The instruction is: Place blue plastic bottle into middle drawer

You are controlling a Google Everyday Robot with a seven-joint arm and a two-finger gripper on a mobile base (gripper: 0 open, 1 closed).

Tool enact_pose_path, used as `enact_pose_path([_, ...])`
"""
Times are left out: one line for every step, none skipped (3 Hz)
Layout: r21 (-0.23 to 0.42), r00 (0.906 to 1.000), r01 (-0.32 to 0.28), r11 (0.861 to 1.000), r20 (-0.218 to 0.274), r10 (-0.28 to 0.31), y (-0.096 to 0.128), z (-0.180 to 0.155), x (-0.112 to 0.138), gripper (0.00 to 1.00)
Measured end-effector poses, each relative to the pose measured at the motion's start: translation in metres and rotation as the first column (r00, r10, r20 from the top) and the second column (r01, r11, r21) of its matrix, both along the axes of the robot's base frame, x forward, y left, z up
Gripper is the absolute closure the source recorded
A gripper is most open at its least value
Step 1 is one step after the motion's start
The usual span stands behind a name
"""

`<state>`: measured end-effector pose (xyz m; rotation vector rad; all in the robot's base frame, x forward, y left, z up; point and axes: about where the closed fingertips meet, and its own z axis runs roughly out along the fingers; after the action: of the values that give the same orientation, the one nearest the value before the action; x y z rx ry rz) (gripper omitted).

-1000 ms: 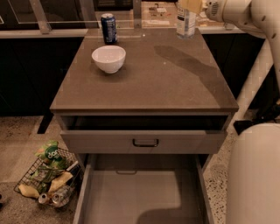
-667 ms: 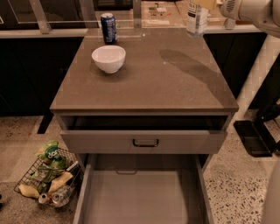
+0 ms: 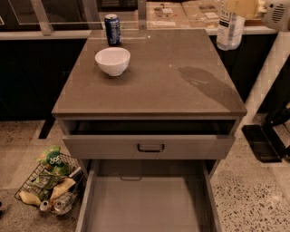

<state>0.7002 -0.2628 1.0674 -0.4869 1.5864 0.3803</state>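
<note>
The blue plastic bottle [image 3: 229, 31] is a clear bottle with a white-and-blue label. It hangs in the air at the top right, over the far right corner of the cabinet top [image 3: 181, 86]. My gripper [image 3: 242, 6] is shut on its upper part, at the top edge of the view, and hides the cap. The white arm [image 3: 277, 13] comes in from the right. The middle drawer [image 3: 145, 204] is pulled far out at the bottom, with a bare grey floor. The bottle is well above and behind it.
A dark blue can [image 3: 113, 29] and a white bowl [image 3: 112, 60] stand on the far left of the cabinet top. The upper drawer front [image 3: 151, 147] with a black handle is slightly open. A wire basket of trash [image 3: 50, 183] sits on the floor at left. A black object [image 3: 263, 142] lies at right.
The arm has carried the bottle to the right, from over the back of the cabinet top toward its right corner. The can, bowl and drawers have not moved.
</note>
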Motion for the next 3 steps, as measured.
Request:
enact_pose_path([-0.044,1.0,-0.001,0.999,-0.007,0.001,-0.012,-0.005,-0.067,1.0])
enact_pose_path([-0.066,0.9993,-0.032,0.997,0.014,0.033,-0.017,-0.012,-0.11,1.0])
enact_pose_path([-0.07,0.9925,-0.101,0.992,0.062,0.105,-0.017,-0.02,-0.143,1.0])
